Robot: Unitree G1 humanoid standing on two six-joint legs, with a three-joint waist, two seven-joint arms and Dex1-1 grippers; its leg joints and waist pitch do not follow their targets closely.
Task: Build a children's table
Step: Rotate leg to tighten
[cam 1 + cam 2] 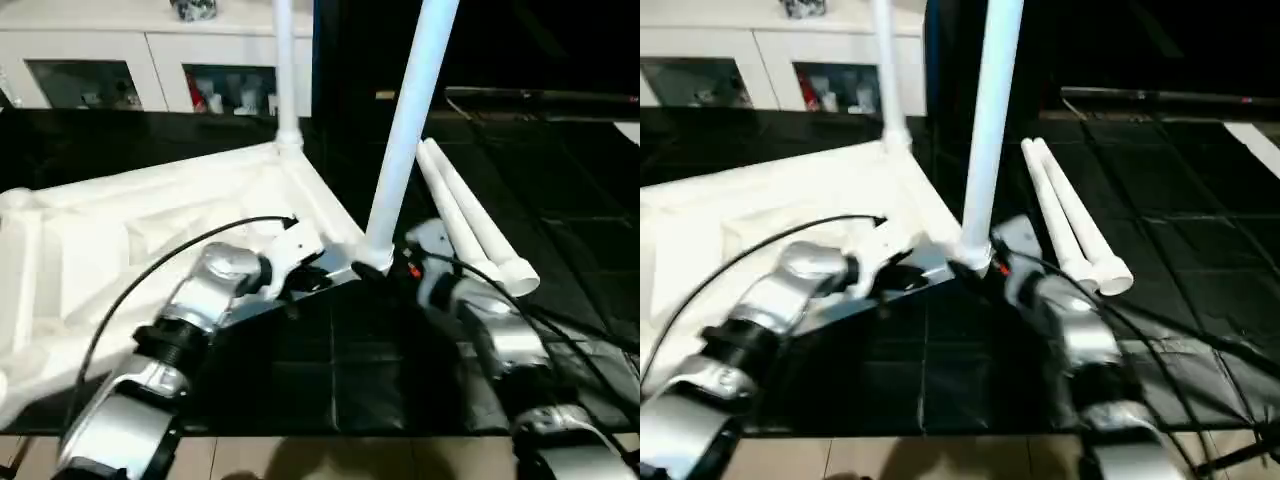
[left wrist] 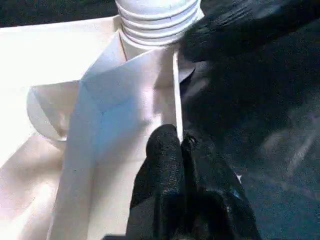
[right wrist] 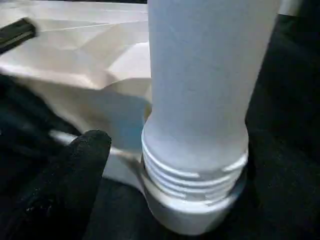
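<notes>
Currently the children's table [image 1: 150,230] lies upside down on a black-covered work table [image 1: 560,200], ribbed framed underside facing up. Two legs are standing in corner sockets: a far one [image 1: 284,70] at the back corner and a near one [image 1: 410,120] at the corner closest to both arms, tilted slightly. The near leg's threaded end [image 3: 192,175] sits partway in its socket, with several thread rings still exposed above the rim. Two loose legs [image 1: 470,220] lie side by side on the work table, touching each other, just beside that corner on the robot's right.

Left end effector [image 2: 180,142]: fingers pressed together, tips closed on the thin frame wall just beside the near leg's socket. No clear gap between the fingers; the thin frame wall is clamped between them.

Right end effector [image 1: 385,262]: at the base of the near leg, on the black-cover side of it. One black finger [image 3: 75,170] shows beside the threads, apart from the leg; I cannot tell the jaw width from the views, nor see a grip on the leg.

White glass-door cabinet [image 1: 150,70] stands behind the table, small items on its shelves.
</notes>
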